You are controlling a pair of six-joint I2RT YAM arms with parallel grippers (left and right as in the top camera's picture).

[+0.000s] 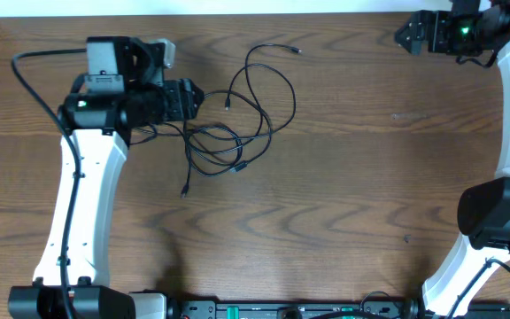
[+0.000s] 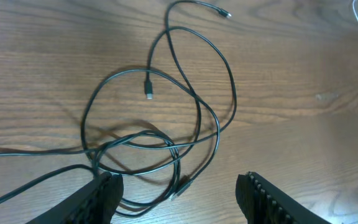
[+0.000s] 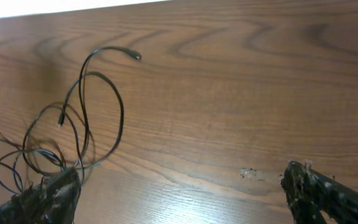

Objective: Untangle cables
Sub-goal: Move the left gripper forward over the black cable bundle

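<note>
Left hand (image 2: 178, 182) open, black cables (image 2: 148, 92) tangled just ahead; right hand (image 3: 180, 174) open, well apart.

Light even and diffuse, from above; all three views moderately bright. The brown wood-grain tabletop (image 1: 343, 177) shows no hard glare, only a soft sheen across its near part in the right wrist view, where the far table edge is blown out white. The thin black cables (image 1: 237, 133) cast faint, soft shadows close beside them. Overhead view sharp. The black fingers (image 3: 328, 193) of the right gripper (image 3: 180, 180) are blurred at the lower frame edge.
</note>
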